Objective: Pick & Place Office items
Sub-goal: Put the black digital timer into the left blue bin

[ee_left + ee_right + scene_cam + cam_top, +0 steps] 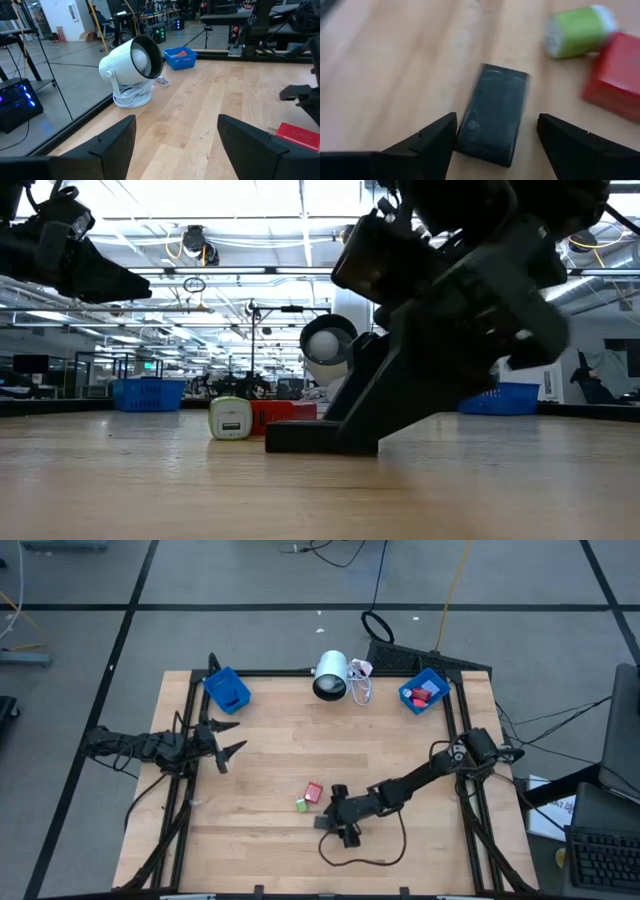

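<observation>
Pale wood planks formed the table (pixel 270 755), at whose left edge the left gripper (pixel 228 740) was held wide open and empty, well apart from the items. Near the front middle, a green piece (pixel 301 805) and a red piece (pixel 313 792) lay touching. Just right of them, a dark grey block (pixel 492 121) was seen between the parted, empty jaws of the right gripper (pixel 343 823), the nearer arm; its long axis ran roughly along the fingers, so a close across its narrow width was judged feasible.

White lamp (pixel 331 676) stands upright at the far edge of the wood bench (pixel 270 750), w/ a white cable (pixel 361 686) beside it. Two blue bins sit at the far corners: left bin (pixel 227 689), right bin (pixel 424 691).
</observation>
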